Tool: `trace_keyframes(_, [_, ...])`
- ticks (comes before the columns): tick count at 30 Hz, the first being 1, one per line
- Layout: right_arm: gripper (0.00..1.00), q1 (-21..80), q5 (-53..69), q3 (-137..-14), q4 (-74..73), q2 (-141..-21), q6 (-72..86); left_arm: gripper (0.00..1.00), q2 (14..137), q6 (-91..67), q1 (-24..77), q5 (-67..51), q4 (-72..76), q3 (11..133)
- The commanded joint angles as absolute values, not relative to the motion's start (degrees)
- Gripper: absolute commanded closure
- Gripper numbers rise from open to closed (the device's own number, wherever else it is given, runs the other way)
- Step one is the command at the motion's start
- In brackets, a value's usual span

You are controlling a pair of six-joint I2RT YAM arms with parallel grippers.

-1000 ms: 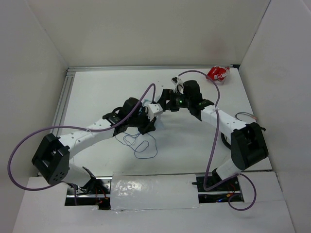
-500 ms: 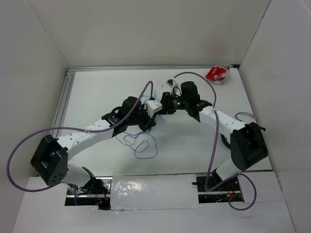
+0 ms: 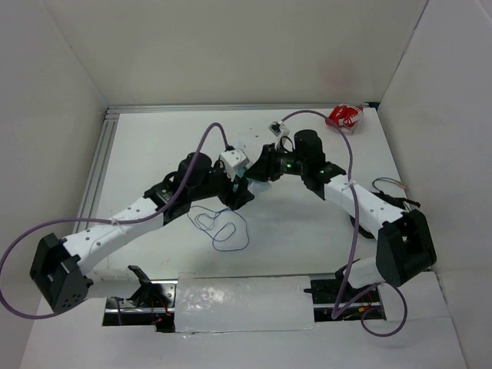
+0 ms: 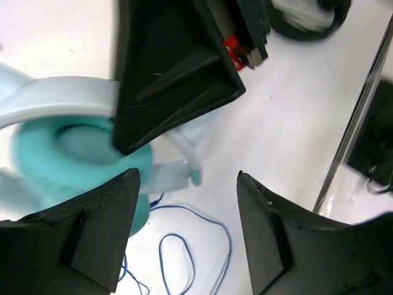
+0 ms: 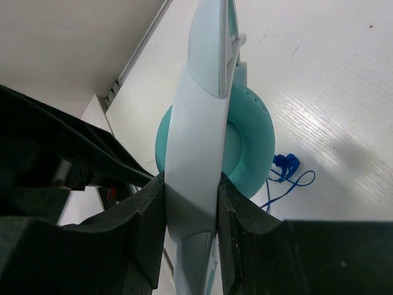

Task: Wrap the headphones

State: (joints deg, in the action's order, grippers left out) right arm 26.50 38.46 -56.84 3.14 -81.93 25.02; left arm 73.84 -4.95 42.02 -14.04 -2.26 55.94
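Where right gripper (image 5: pixel 191 206) clamps, headphones (image 5: pixel 247 142) sit

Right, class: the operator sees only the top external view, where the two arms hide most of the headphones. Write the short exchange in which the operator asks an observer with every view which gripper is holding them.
Operator: Is the right gripper holding the headphones?
Observer: Yes. The right wrist view shows the right gripper shut on the headphones, clamping the white headband edge-on.
Operator: And the left gripper?
Observer: The left wrist view shows the left gripper open, with nothing between its jaws. The teal ear cup sits beyond them, and the blue cord lies loose on the table.
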Motion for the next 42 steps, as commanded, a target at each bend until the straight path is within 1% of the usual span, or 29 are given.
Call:
trace_keyframes(1, [1.00,25.67,39.20,-55.64,7.65,-76.47,24.17,0.23,67.42,-8.87,41.84,-11.26,-1.82,56.78])
trace_keyframes(2, [1.00,24.97,39.29,-55.46,7.56,-76.20,23.91,0.22,66.46,-9.57,41.75,-10.55,-2.63,56.52])
trace_keyframes(3, [1.00,24.53,39.37,-55.11,7.65,-75.33,24.34,0.14,64.27,-11.41,41.66,-9.59,-3.68,55.99])
trace_keyframes(4, [1.00,24.09,39.72,-55.11,7.30,-74.97,24.17,0.07,63.03,-12.90,41.66,-5.75,-6.30,55.73])
trace_keyframes(6, [1.00,22.68,40.95,-54.76,7.12,-74.01,23.91,0.01,59.96,-18.59,40.26,-1.25,-9.30,54.33])
trace_keyframes(7, [1.00,22.24,41.83,-54.84,6.60,-73.74,23.65,0.01,58.98,-20.46,39.12,-0.27,-10.62,53.71])
trace_keyframes(8, [1.00,21.45,43.92,-55.02,6.07,-73.13,22.77,0.01,57.50,-23.70,35.20,-0.26,-12.64,52.31])
trace_keyframes(10, [1.00,20.83,47.53,-55.81,3.88,-72.86,21.10,0.01,56.43,-25.57,30.35,-2.53,-13.53,50.72])
trace_keyframes(11, [1.00,20.40,50.07,-55.81,3.43,-72.51,20.75,0.01,55.64,-25.75,25.88,-7.42,-13.01,49.32])
trace_keyframes(13, [1.00,20.13,53.16,-56.16,3.16,-72.69,21.17,0.01,54.94,-24.10,20.86,-13.59,-8.64,46.08])
trace_keyframes(14, [1.00,20.04,54.22,-56.25,3.34,-72.77,21.27,0.01,54.84,-23.47,19.79,-19.19,-6.79,45.10])
trace_keyframes(16, [1.00,19.95,58.09,-56.42,4.66,-72.95,22.05,0.01,55.54,-22.94,18.03,-21.70,-4.14,43.43])
trace_keyframes(18, [1.00,19.95,62.20,-57.13,5.27,-73.39,21.97,0.01,57.91,-22.59,17.40,-23.81,-1.85,43.50])
trace_keyframes(19, [1.00,20.13,64.14,-57.56,5.71,-74.26,22.76,0.01,61.05,-20.67,17.32,-26.43,-0.54,44.03])
trace_keyframes(20, [1.00,20.04,65.03,-57.92,5.54,-74.27,22.76,0.01,61.08,-20.65,17.31,-27.50,1.30,44.03])
trace_keyframes(22, [1.00,19.87,64.78,-59.31,4.14,-75.66,22.77,0.01,63.18,-19.78,17.49,-30.74,4.11,43.86])
trace_keyframes(25, [1.00,20.13,65.03,-60.02,3.43,-76.72,22.85,0.01,62.58,-19.69,17.58,-33.13,7.98,42.29])
trace_keyframes(30, [1.00,20.91,66.45,-61.87,1.85,-79.18,22.15,0.01,63.80,-18.28,18.54,-33.83,11.16,42.53])
trace_keyframes(35, [1.00,21.09,66.18,-63.19,2.37,-81.12,23.46,0.04,66.27,-17.49,20.30,-33.49,10.64,43.94])
trace_keyframes(38, [1.00,21.79,66.53,-63.54,3.78,-81.56,23.99,0.10,67.06,-19.41,21.09,-31.65,12.04,43.94])
trace_keyframes(39, [1.00,22.06,66.27,-63.72,3.61,-82.00,23.91,0.16,67.41,-20.12,21.27,-30.86,12.13,44.21])
trace_keyframes(41, [1.00,23.11,65.13,-64.07,2.64,-82.18,23.20,0.21,67.50,-22.66,21.71,-27.44,12.13,45.08])
trace_keyframes(42, [1.00,23.46,64.34,-64.33,1.94,-82.26,22.51,0.27,67.76,-23.28,21.88,-26.46,12.22,45.26])
